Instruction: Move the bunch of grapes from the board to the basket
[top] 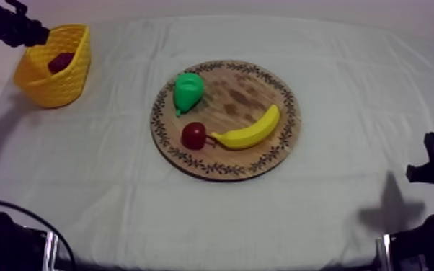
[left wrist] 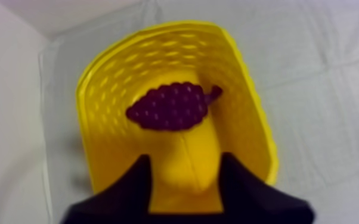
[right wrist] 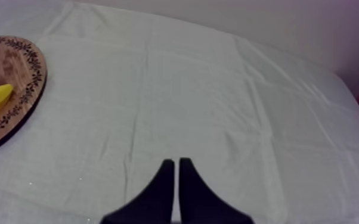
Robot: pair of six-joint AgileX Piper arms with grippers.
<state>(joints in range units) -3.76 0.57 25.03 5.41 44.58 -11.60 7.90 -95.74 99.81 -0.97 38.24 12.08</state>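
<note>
Grey-white cloth [top: 350, 86] covers the table. On it, the bunch of grapes [left wrist: 170, 107] lies inside the yellow basket [left wrist: 241, 107], which stands at ten o'clock from the wooden board [top: 256, 94]. The left gripper [left wrist: 186, 158] hangs over the basket, fingers apart and empty. The board carries a pear [top: 188, 91] at ten o'clock, a small red fruit [top: 194, 135] at seven and a banana [top: 249, 132] at five. The right gripper [right wrist: 176, 161], fingers pressed together, rests over bare cloth. The placing looks done, so the next move probably only needs the left arm to lift clear of the basket's rim.

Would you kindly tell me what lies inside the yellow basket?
A purple bunch of grapes lies inside the yellow perforated basket; anything beneath the grapes is hidden.
</note>
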